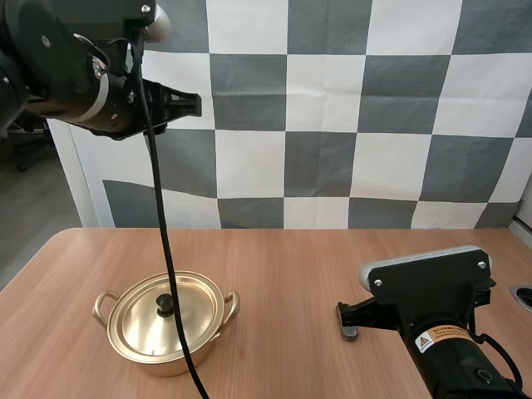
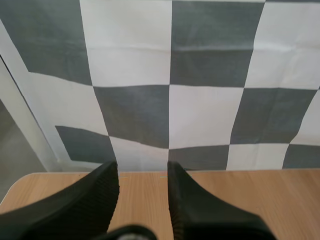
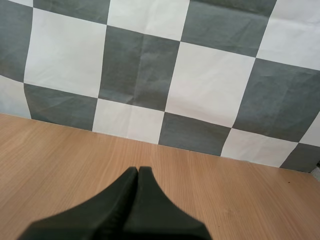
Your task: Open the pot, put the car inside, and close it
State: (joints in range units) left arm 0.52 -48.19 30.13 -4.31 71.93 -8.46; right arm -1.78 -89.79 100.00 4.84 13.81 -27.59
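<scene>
A golden pot (image 1: 166, 326) with two loop handles stands on the wooden table at the front left. Its lid (image 1: 145, 320) sits on it, with a black knob (image 1: 165, 304) in the middle. My left gripper (image 1: 196, 104) hangs high above the table, well over the pot and behind it. In the left wrist view my left gripper (image 2: 142, 167) is open, its fingers (image 2: 100, 192) apart with nothing between them. My right gripper (image 1: 346, 322) rests low over the table, to the right of the pot. In the right wrist view my right gripper (image 3: 138, 171) is shut on nothing, one dark wedge.
The wooden table (image 1: 291, 266) stretches bare between the pot and my right gripper, with a rounded far left corner. A small round fitting (image 1: 524, 295) sits at the table's right edge.
</scene>
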